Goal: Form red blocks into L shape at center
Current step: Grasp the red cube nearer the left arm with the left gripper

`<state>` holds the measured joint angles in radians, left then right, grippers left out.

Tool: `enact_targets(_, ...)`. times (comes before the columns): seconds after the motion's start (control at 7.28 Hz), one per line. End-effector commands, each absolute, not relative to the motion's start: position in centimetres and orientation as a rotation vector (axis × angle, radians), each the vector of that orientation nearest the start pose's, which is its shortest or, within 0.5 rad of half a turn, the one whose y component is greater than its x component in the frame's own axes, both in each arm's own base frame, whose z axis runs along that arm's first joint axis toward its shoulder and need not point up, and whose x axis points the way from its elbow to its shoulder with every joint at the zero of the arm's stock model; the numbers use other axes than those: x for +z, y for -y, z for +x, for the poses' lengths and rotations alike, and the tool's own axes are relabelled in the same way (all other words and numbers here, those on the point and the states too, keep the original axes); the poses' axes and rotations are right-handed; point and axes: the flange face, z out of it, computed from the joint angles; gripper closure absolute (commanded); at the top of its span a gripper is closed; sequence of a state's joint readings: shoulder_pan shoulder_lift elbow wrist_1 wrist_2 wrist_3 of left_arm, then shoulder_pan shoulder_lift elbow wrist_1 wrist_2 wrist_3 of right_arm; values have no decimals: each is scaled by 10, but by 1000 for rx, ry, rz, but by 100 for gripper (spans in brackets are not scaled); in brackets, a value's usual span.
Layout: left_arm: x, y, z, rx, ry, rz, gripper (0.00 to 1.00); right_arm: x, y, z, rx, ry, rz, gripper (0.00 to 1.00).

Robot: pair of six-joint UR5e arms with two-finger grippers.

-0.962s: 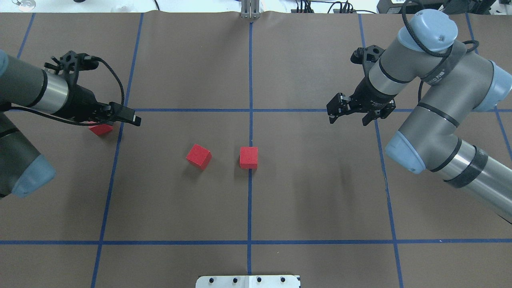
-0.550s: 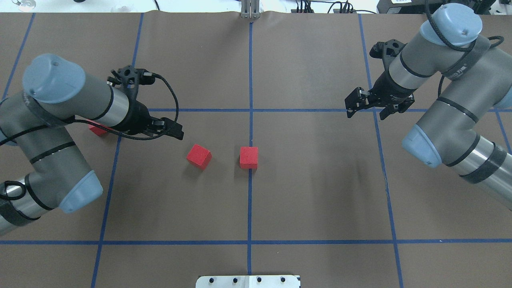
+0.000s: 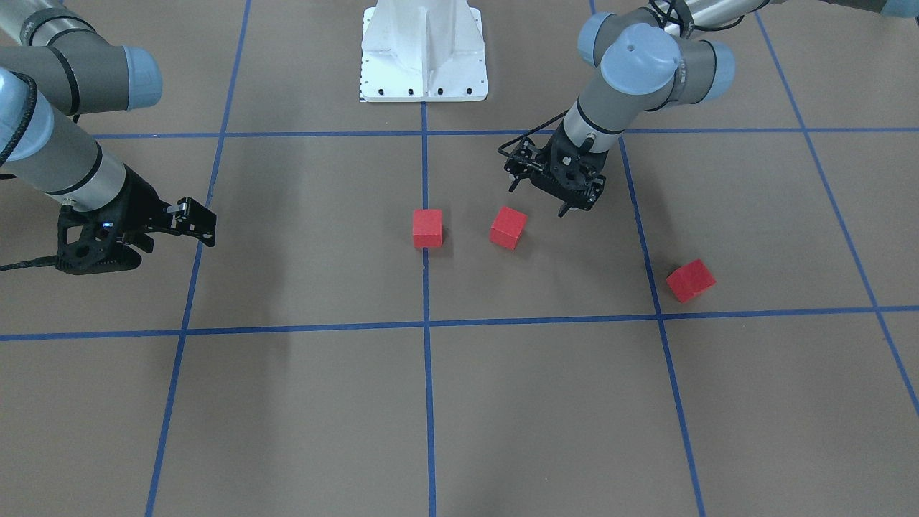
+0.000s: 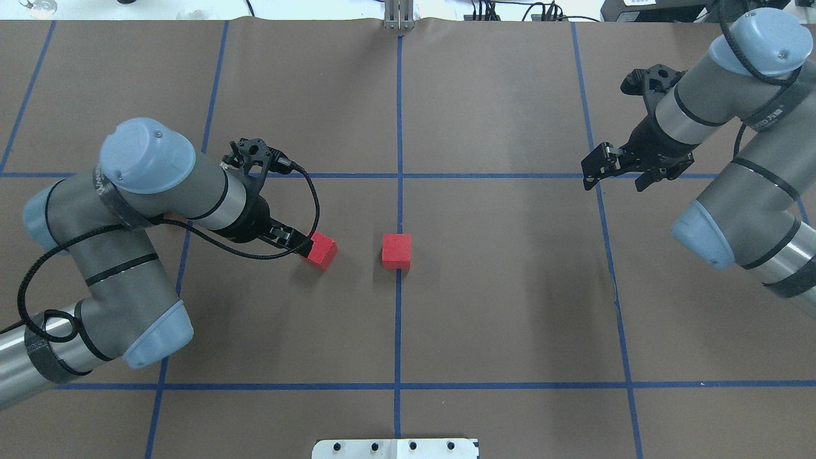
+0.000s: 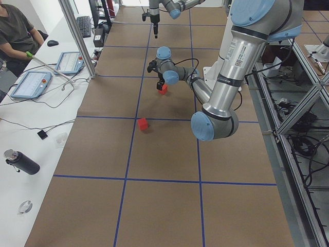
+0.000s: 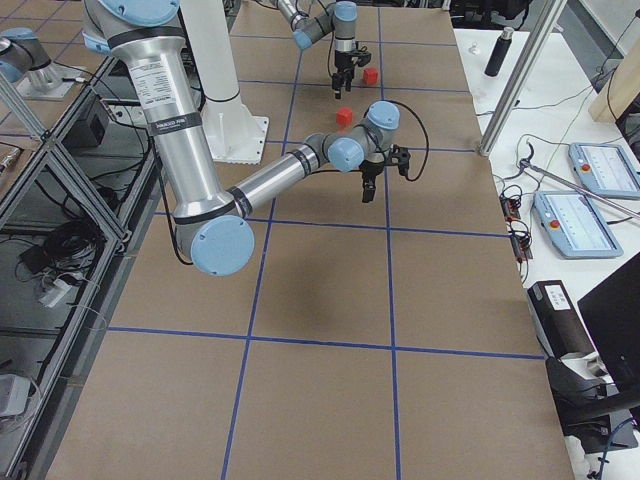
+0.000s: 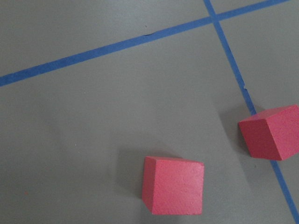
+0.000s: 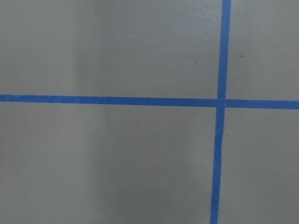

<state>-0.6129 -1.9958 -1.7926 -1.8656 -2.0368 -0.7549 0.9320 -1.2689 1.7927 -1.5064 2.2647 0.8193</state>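
Three red blocks lie on the brown paper. One block (image 4: 396, 251) (image 3: 427, 227) sits on the central blue tape line (image 4: 398, 210) at the center. A second block (image 4: 322, 250) (image 3: 508, 227) lies tilted just to its left. The third block (image 3: 691, 280) rests far out by a grid line; my left arm hides it in the overhead view. My left gripper (image 4: 298, 242) (image 3: 538, 201) hangs open right beside the second block, holding nothing. My right gripper (image 4: 613, 183) is open and empty far to the right. The left wrist view shows the second block (image 7: 174, 191) and the center one (image 7: 271, 132).
The white robot base plate (image 4: 395, 448) (image 3: 423, 50) lies at the near table edge. A metal post (image 4: 398, 16) stands at the far edge. A seated person (image 5: 15, 31), tablets and a dark bottle (image 5: 20, 162) occupy the side bench beyond the paper.
My left arm swung right, from over the outermost block to the tilted second block. My right arm drew back to the right. No block moved.
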Motion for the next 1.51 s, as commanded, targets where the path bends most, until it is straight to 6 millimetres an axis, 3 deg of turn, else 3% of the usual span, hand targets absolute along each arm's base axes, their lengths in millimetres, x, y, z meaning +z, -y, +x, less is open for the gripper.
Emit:
enact_targets(0.0, 281, 415, 478, 437, -937, 297, 0, 387, 508, -291, -32, 869, -30, 0)
enact_targets(0.27, 265, 423, 497, 436, -907, 283, 0, 387, 506, -288, -31, 870, -28, 0)
enact_targets(0.82, 279, 429, 511, 467, -829, 335, 0, 391, 504, -288, -30, 866, -33, 0)
enact_targets(1.24, 269, 422, 531, 467, -810, 341, 0, 396, 504, -290, -34, 867, -31, 0)
enact_targets(1.37, 276, 425, 536, 466, -796, 334, 0, 397, 504, -290, -34, 867, -31, 0)
